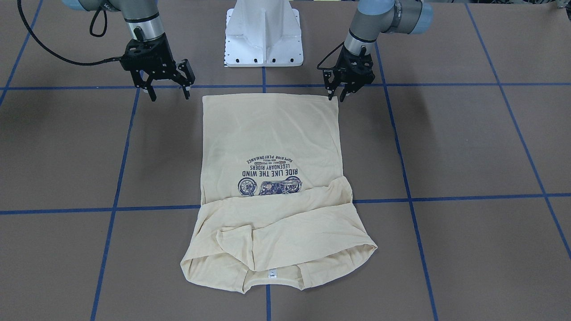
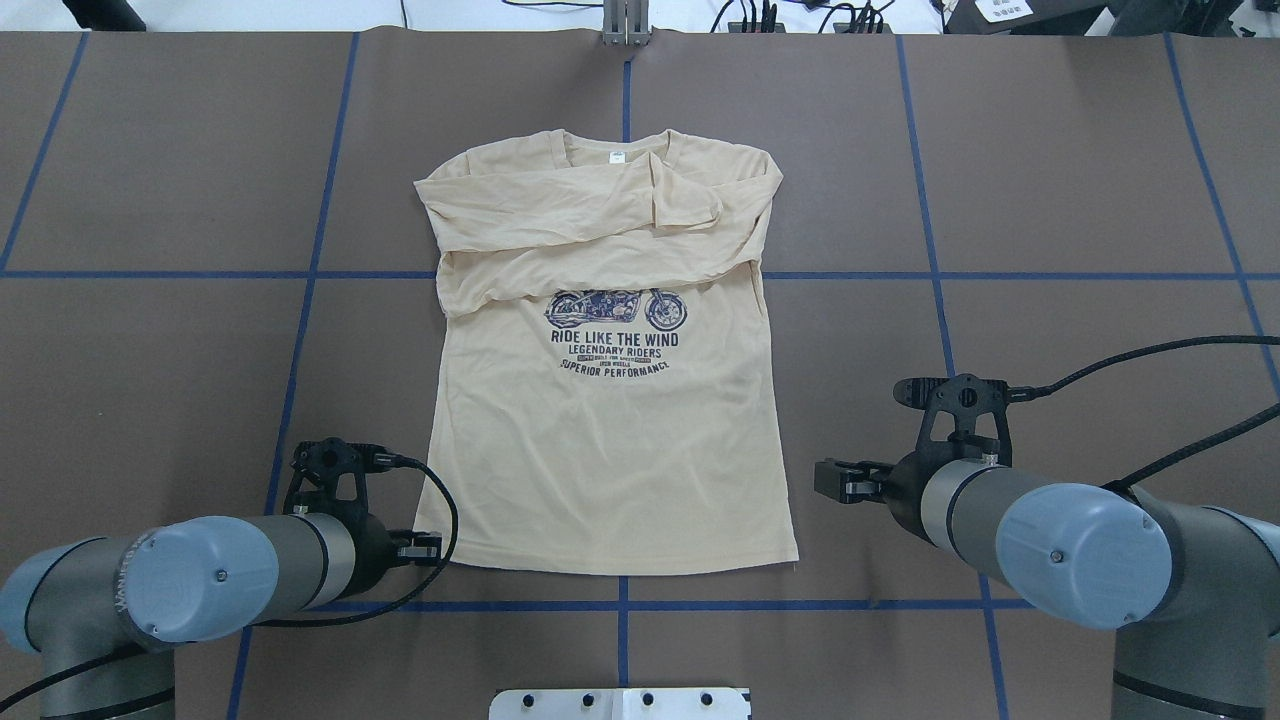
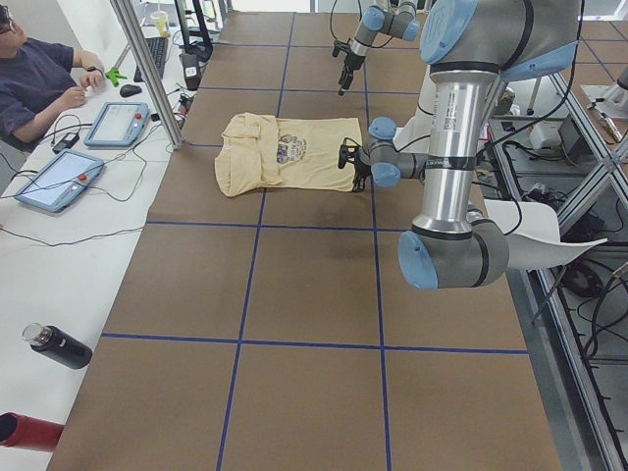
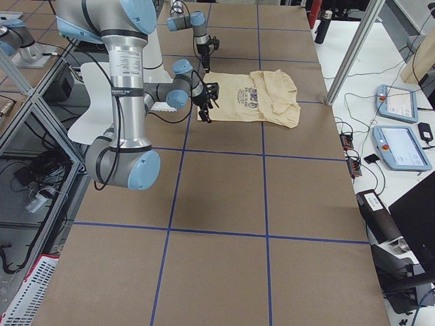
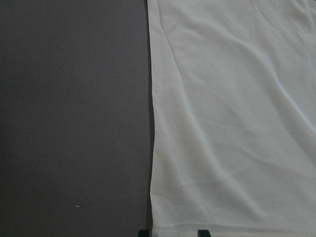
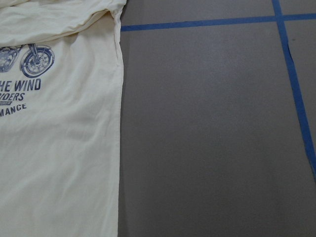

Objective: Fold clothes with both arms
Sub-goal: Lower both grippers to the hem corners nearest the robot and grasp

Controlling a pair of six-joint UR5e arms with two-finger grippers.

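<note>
The cream-yellow long-sleeved T-shirt [image 1: 267, 129] lies flat and print-up in the middle of the brown table [image 1: 468, 142]. In the front-facing view its hem is at the top and its collar at the bottom. Both sleeves [image 1: 285, 218] are folded across the chest, covering the top of the navy motorcycle print [image 1: 269, 176]. The small white neck label [image 1: 272, 274] shows at the collar.

The left gripper [image 1: 336, 95] is at the upper right of that view, pointing down at the hem corner. In its wrist view, 2 fingertips [image 5: 143, 232] show at the bottom edge with a gap between them, on either side of the shirt's side edge.

The right gripper [image 1: 169, 94] is at the upper left, its fingers spread wide and holding nothing. It is just beside the other hem corner, apart from the cloth.

Blue tape lines [image 1: 410, 196] cross the table, and the white pedestal base [image 1: 263, 35] stands at top centre.
</note>
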